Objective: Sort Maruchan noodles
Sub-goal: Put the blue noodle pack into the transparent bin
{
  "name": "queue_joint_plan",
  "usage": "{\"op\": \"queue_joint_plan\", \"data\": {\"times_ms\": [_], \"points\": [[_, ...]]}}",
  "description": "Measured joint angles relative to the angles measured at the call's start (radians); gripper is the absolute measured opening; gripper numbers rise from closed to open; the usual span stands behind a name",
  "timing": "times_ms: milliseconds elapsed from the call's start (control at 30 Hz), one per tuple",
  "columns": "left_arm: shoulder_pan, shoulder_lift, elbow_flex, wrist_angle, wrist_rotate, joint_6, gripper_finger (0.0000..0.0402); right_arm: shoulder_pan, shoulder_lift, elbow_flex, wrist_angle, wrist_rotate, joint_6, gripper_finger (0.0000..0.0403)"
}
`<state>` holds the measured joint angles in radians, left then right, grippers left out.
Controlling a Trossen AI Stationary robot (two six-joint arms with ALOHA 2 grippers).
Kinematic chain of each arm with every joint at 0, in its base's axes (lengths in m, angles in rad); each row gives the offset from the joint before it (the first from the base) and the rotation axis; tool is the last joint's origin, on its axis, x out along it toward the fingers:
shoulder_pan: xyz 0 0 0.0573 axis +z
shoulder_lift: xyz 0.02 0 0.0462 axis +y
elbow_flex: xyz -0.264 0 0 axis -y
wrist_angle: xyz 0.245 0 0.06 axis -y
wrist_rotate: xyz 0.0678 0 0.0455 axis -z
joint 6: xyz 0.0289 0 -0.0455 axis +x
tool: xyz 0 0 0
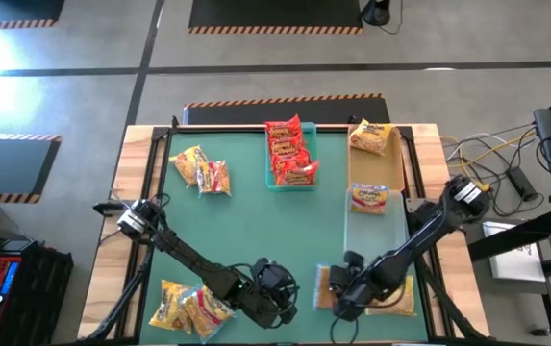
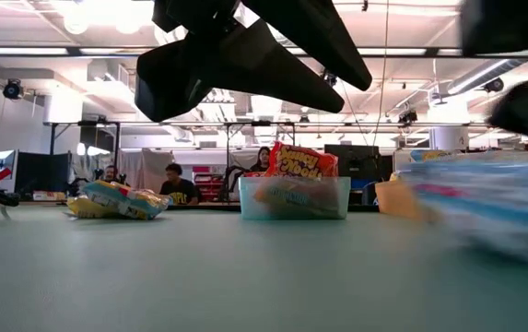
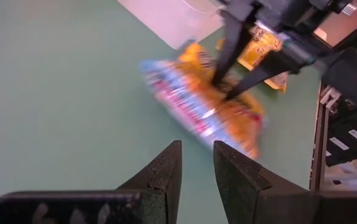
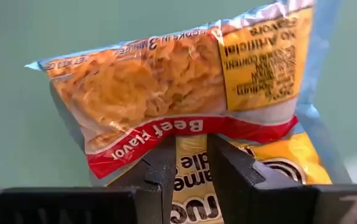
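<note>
My right gripper [image 4: 190, 140] sits near the table's front edge, right of centre [image 1: 344, 291], shut on a noodle packet. A clear-backed "Beef Flavor" packet [image 4: 166, 81] lies just past its fingertips and the packet's yellow printed part [image 4: 194, 180] shows between them. From the left wrist it looks like one long blurred mass [image 3: 197, 106]. My left gripper [image 3: 195, 146] waits beside it [image 1: 289, 294], narrowly open and empty. Red packets [image 1: 289, 149] stand in the teal tray [image 1: 273, 181]. My right gripper holds the packet from above at a slant. The packet's yellow part fills the gap between the fingers, and the Beef Flavor packet's red-striped edge [image 4: 190, 127] lies at their tips.
Loose packets lie at the far left [image 1: 203, 168], near left [image 1: 187, 308] and near right [image 1: 395, 293]. One packet sits in the tan tray [image 1: 371, 137], another in the clear tray [image 1: 369, 197]. People sit in the room behind the table [image 2: 176, 187].
</note>
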<state>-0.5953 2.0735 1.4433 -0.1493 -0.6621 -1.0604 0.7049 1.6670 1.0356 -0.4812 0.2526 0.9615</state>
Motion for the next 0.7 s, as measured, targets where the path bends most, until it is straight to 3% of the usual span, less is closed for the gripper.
{"op": "queue_joint_plan", "data": {"times_ms": [167,367,500,700], "points": [[0.0,0.0,0.0,0.0,0.0,0.005,0.0075,-0.072,0.025,0.055,0.057,0.12,-0.207,0.0082],[0.001,0.001,0.0,-0.006,-0.001,0.006,0.0075,-0.146,0.05,0.144,0.035,0.137,-0.377,0.0082],[0.012,0.001,0.0,-0.008,-0.002,0.049,0.0075,-0.155,0.033,0.212,-0.097,0.131,-0.354,0.0082],[0.047,0.004,0.0,0.006,-0.002,0.147,0.0075,-0.147,-0.005,0.298,-0.389,0.055,-0.173,0.0082]]}}
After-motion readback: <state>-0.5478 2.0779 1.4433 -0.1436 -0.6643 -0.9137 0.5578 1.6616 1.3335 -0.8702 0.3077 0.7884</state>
